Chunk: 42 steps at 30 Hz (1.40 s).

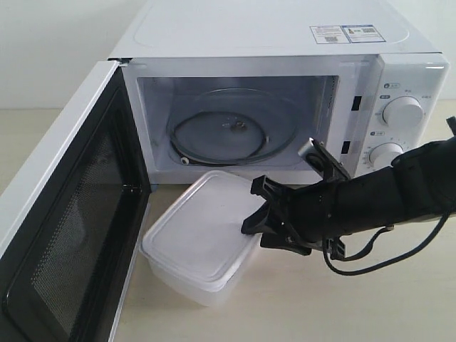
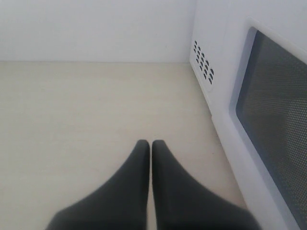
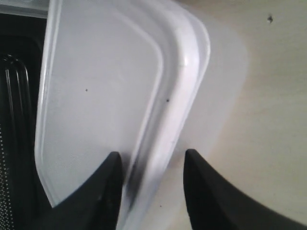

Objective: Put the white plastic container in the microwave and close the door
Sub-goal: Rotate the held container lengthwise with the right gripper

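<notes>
In front of the microwave point(image 1: 285, 35), the container point(image 1: 199, 231) rim is straddled by the spread right claw point(image 3: 151, 155) — grasping is in hand, and closure is required next.

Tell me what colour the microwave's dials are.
The dials are white, like the microwave body; best seen in the exterior view.

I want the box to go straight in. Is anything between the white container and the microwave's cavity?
Nothing visible. The door is swung wide open, the microwave shows only its glass turntable inside, and the white container sits just before the opening.
</notes>
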### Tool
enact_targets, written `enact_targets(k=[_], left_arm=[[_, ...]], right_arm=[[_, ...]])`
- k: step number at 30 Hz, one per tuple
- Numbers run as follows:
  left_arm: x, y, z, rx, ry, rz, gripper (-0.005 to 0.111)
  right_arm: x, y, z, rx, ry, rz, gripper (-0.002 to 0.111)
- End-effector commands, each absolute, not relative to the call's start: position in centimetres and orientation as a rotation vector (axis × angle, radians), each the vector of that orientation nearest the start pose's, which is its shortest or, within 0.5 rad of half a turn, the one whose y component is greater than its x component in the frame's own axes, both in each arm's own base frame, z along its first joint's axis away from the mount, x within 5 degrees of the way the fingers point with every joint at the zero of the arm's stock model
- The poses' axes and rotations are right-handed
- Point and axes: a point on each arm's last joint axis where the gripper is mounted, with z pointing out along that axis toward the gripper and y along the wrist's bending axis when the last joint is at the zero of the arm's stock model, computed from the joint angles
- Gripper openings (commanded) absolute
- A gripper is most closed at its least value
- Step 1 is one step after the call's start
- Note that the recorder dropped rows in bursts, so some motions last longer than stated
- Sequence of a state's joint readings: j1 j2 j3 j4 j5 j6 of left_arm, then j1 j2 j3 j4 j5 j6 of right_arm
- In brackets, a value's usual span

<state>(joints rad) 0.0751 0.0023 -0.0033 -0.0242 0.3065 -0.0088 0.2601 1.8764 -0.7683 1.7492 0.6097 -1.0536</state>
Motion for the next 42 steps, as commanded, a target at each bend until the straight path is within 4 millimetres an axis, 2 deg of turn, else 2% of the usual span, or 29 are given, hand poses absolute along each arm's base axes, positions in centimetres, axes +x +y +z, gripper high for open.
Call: enact_targets(k=[1,4,11,18,31,42], left_arm=[[5.4,0.4,18.5,-0.095,1.788,0.025,0.004],[5.4,0.4,18.5,-0.095,1.788,0.025,0.004],[5.4,0.4,18.5,-0.095,1.788,0.025,0.004],[5.4,0.4,18.5,-0.095,1.788,0.025,0.004],[5.4,0.4,18.5,-0.095,1.788,0.025,0.004],[5.4,0.4,18.5,-0.095,1.788,0.025,0.004]], right_arm=[[29.4,13.4,11.5,0.315,2.61,1.135,0.021],[29.3,13.4,11.5,0.289,2.607,1.135,0.001],[29.3,13.4,11.7,0.258,2.597,1.125,0.0],[28.6,12.6,13.9,0.248,2.541,1.038,0.0],[24.0,11.6,16.7,0.233,2.492,0.952,0.0],[19.4,13.6,20.1,0.125,2.403,0.953,0.0]])
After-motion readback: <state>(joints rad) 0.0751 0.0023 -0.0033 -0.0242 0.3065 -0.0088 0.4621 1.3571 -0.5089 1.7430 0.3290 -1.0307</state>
